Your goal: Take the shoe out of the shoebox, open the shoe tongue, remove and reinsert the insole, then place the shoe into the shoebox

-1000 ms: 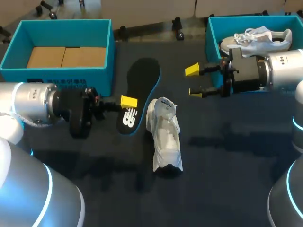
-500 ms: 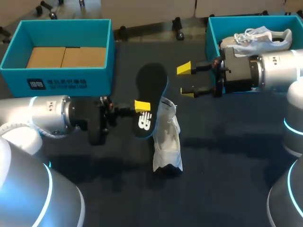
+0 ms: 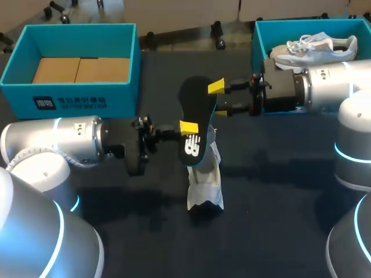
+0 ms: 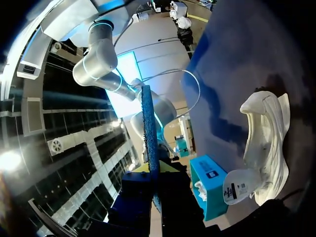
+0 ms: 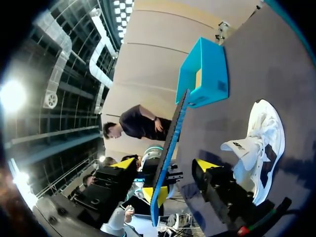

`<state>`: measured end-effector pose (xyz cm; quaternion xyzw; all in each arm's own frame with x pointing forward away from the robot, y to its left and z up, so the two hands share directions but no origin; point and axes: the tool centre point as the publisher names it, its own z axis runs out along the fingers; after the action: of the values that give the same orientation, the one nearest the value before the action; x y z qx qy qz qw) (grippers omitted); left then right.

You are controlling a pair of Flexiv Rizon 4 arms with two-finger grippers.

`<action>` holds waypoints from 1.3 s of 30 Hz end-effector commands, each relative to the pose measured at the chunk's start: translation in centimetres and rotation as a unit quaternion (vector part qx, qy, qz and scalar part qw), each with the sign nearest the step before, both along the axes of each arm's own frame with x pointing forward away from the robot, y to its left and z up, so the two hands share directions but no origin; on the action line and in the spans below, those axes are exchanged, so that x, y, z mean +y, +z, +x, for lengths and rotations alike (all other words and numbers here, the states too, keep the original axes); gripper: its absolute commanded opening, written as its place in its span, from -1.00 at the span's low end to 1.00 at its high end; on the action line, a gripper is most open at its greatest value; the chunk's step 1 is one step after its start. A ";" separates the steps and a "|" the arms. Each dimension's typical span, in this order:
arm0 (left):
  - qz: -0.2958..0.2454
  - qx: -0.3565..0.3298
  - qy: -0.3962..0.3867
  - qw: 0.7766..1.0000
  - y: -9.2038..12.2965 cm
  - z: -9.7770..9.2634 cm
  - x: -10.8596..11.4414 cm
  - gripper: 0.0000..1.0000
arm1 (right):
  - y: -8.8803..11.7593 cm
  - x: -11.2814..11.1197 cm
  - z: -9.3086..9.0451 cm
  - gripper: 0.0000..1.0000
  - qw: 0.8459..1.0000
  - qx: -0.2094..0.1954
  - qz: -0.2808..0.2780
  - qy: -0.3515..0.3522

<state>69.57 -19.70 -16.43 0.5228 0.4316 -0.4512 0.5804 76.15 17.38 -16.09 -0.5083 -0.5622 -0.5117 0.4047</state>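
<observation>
Above shoe [image 3: 206, 179], insole [image 3: 195, 113] in left gripper

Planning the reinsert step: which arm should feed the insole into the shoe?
Right. The left gripper is shut on the insole, holding it roughly flat, well above the shoe. The right gripper is open, its fingers either side of the insole's far end without gripping, so it is probably about to take the insole over.
</observation>
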 end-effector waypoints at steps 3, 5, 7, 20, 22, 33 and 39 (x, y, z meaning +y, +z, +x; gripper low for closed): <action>-0.002 -0.001 0.005 1.000 -0.3 0.8 -1.1 -1.00 | -0.1 0.7 0.2 -0.07 1.000 0.001 0.001 0.002; 0.000 -0.001 0.004 1.000 -0.4 0.9 -1.3 -1.00 | -0.3 0.9 0.3 -0.10 1.000 0.002 0.004 0.002; 0.001 -0.004 0.002 1.000 -0.4 0.9 -1.5 -1.00 | -0.4 1.0 0.4 -0.13 1.000 0.002 0.006 0.005; 0.003 -0.003 0.006 1.000 -0.5 0.9 -1.9 -1.00 | -0.6 0.9 0.6 -1.00 1.000 0.003 0.003 0.009; 0.005 -0.003 0.008 1.000 -0.4 0.9 -1.8 0.15 | -0.6 0.8 0.7 -1.00 1.000 0.003 0.002 0.010; 0.076 -0.024 0.005 0.997 0.5 1.4 0.2 1.00 | -1.5 0.0 1.0 -1.00 1.000 0.014 -0.003 0.011; 0.153 -0.037 0.013 0.987 1.0 2.1 1.4 1.00 | -2.2 -0.5 0.9 -1.00 1.000 0.025 -0.008 0.010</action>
<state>71.65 -19.13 -16.39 0.5867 0.4606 -0.3754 0.5502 77.11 17.00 -18.20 -0.5169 -0.5598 -0.4931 0.4200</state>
